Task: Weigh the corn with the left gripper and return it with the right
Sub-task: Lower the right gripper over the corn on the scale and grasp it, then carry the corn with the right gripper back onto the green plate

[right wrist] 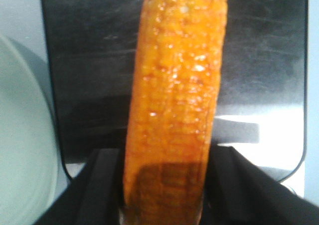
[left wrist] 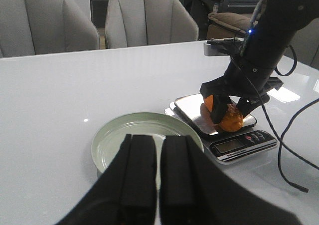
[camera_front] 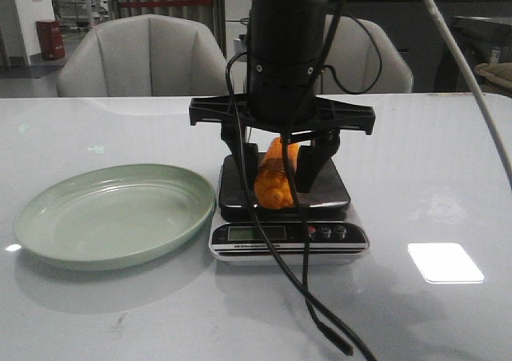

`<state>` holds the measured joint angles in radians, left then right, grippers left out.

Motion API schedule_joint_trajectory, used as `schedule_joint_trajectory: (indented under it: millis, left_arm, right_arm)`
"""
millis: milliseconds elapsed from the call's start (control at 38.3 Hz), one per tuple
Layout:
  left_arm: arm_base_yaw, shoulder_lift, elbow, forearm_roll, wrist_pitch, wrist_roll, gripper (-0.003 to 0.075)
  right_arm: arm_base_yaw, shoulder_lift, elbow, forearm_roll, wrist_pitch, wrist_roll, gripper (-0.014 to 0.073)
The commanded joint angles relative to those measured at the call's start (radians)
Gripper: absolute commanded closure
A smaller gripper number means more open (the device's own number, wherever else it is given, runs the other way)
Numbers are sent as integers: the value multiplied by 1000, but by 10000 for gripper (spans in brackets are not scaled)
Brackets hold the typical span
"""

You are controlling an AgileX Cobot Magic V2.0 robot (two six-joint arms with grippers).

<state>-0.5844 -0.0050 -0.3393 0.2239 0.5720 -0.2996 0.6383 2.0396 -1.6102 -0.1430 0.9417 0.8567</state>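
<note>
The orange-yellow corn lies lengthwise on the steel platform of a kitchen scale. My right gripper reaches down from above, and its two dark fingers press on the cob's sides, so it is shut on the corn. In the right wrist view the corn fills the middle, held between the fingers over the scale platform. My left gripper is shut and empty, held level and high, well back from the pale green plate. From there the corn and right gripper show at the right.
The empty pale green plate sits left of the scale, almost touching it. Thin black cables trail from the right arm across the scale's display towards the front edge. Grey chairs stand behind the white table.
</note>
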Motion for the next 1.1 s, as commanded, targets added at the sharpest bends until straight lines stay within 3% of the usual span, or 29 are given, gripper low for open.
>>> schedule_joint_trajectory:
  millis: [0,78,287,522,627,784,836,1071]
  left_arm:
    - [0,11,-23,5,-75,-3,577]
    - [0,11,-23,5,-75,-3,577]
    - [0,11,-23,5,-75,-3,577]
    - [0,11,-23,5,-75,-3,577]
    - [0,11,-23,5,-75,-3,577]
    - [0,11,-23,5,-75,-3,577]
    - [0,11,-23,5,-75,-3,577]
    - [0,11,-23,5,-75,-3,577]
  right_arm:
    - [-10,-50,-57,-14,-10,-1,357]
    - [-1,-50,-103,9,-9,-3,400]
    - [76,-46,-168,160,-89,-71,397]
    - [168,22,-168,212,-194,-85,386]
    - [192,58,-177,223,-218,-95,313]
    - [209,101,-221,224,-239,-100,59]
    - [208,103,-243,221,-223,-111,15]
    - [173,49,-292,203,-137,-182,4]
